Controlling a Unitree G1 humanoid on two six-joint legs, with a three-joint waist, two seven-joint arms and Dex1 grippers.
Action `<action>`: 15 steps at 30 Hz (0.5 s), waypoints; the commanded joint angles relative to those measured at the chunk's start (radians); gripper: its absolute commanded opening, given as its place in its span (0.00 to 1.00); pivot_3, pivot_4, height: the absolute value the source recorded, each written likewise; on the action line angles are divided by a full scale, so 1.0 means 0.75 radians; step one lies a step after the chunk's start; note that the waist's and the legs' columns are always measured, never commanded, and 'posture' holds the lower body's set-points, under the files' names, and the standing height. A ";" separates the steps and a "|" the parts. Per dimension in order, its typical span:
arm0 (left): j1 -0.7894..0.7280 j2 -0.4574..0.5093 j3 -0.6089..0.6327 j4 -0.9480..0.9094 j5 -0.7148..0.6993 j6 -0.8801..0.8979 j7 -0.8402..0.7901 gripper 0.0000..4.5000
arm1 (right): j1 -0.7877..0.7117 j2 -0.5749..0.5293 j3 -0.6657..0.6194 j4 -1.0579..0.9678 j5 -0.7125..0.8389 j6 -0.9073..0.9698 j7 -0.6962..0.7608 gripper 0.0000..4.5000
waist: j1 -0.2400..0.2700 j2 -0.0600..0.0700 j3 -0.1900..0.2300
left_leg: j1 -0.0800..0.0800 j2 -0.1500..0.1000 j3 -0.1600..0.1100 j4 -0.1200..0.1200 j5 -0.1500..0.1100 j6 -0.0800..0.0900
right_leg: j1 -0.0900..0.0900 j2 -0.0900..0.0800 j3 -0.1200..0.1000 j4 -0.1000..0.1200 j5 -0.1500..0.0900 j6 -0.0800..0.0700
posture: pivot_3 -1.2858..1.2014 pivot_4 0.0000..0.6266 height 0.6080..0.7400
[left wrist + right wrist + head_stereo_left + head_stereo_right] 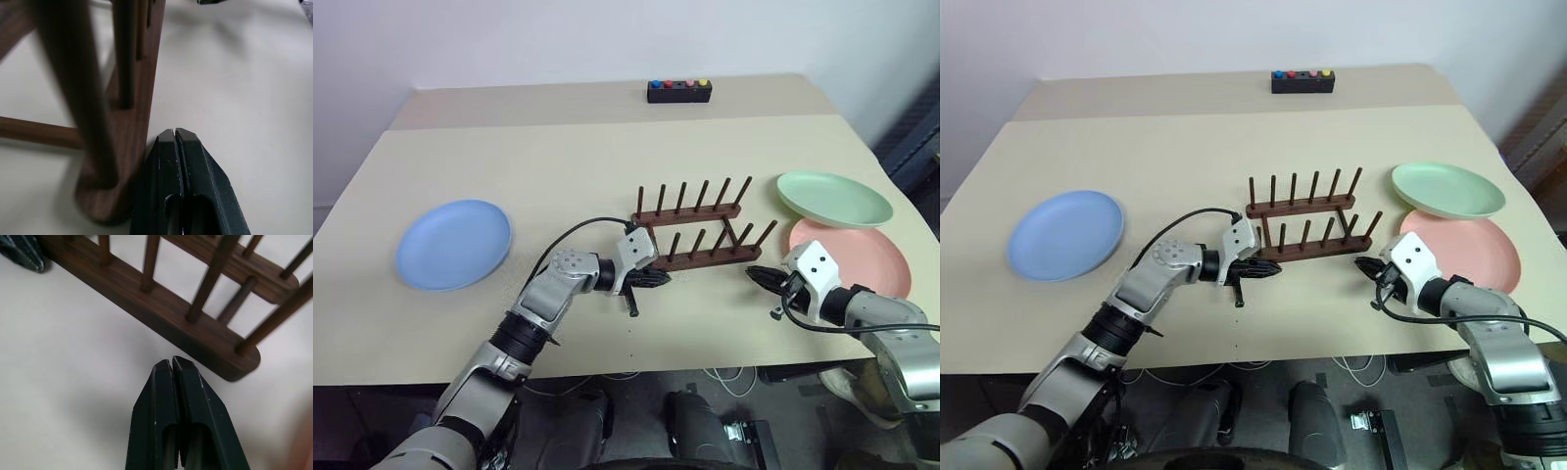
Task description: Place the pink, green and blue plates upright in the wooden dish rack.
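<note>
The wooden dish rack [700, 233] stands empty at mid-table, its pegs upright. The blue plate [453, 244] lies flat at the left. At the right the pink plate [862, 257] lies flat near the front edge, and the green plate [834, 199] rests just behind it, against or over its far rim. My left gripper [661, 279] is shut and empty, its tips right beside the left end of the rack's front bar [128, 147]. My right gripper [752, 274] is also shut and empty, pointing at the right end of that bar [230, 357] from a short way off.
A small black box with coloured buttons [678, 91] sits at the table's far edge. The table's front edge [636, 367] runs just below both arms. A bare stretch of tabletop [568, 166] lies between the blue plate and the rack.
</note>
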 commanded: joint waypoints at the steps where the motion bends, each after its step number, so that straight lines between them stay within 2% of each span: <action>1: -0.037 -0.002 0.024 0.037 0.024 -0.042 0.020 0.00 | -0.042 0.014 -0.001 0.011 -0.016 -0.040 -0.009 0.01 | 0.002 0.000 0.000 | 0.000 0.000 0.000 0.001 0.000 0.000 | 0.000 0.000 0.000 0.001 0.000 0.000 | 0.52 0.24 1.00; 15: -0.136 -0.035 0.082 0.241 0.050 -0.168 0.055 0.00 | -0.292 0.065 0.151 0.330 -0.216 -0.208 -0.050 0.01 | 0.001 0.000 0.000 | 0.002 -0.001 0.000 0.002 0.001 -0.001 | -0.001 0.000 0.000 0.008 0.000 0.000 | 0.52 0.24 1.00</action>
